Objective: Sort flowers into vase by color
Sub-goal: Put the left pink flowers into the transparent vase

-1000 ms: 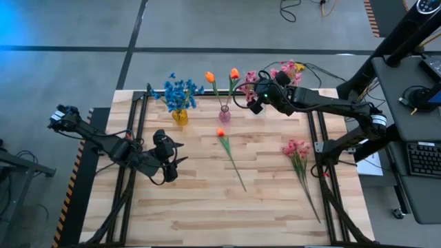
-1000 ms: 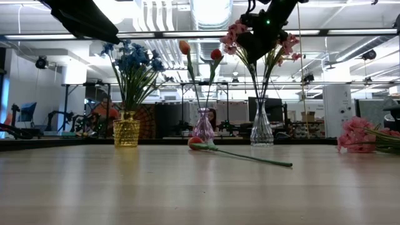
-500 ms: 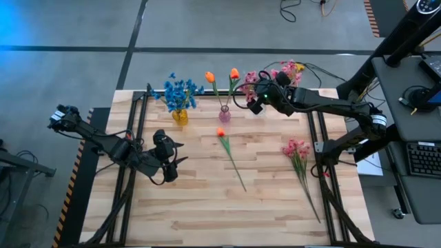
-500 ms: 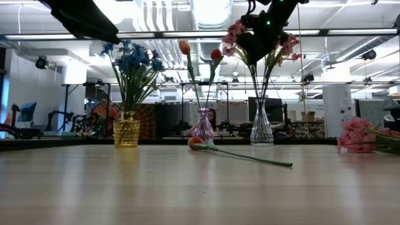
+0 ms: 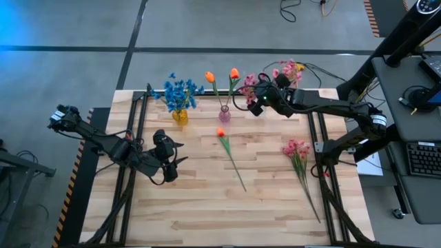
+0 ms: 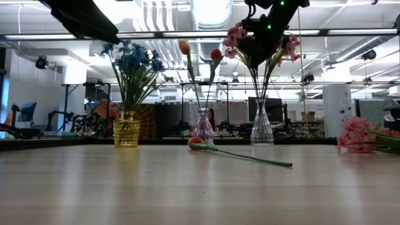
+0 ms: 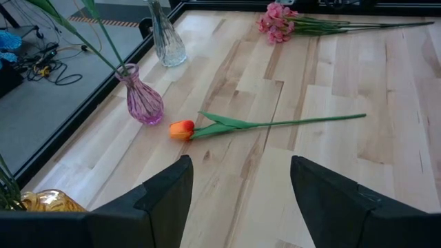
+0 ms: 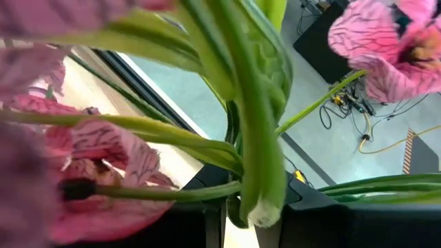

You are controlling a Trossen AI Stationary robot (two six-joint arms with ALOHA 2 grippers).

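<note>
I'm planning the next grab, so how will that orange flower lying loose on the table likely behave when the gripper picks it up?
The orange flower probably lifts easily: it is just a thin stem with one small bud. Gripped mid-stem, the long green stem may sag or swing, bud end heavier. Lying flat on the wooden table, it leaves little room under it, so the fingers may push it sideways.

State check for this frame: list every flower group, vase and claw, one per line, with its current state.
Blue flowers: upright in the yellow vase.
Two orange tulips: upright in the purple vase.
Loose orange tulip: lying flat on the table.
Pink sprays: standing in the clear vase, right claw among them.
Loose pink spray: lying flat on the table.
Left claw: open, empty, above the table.
</note>
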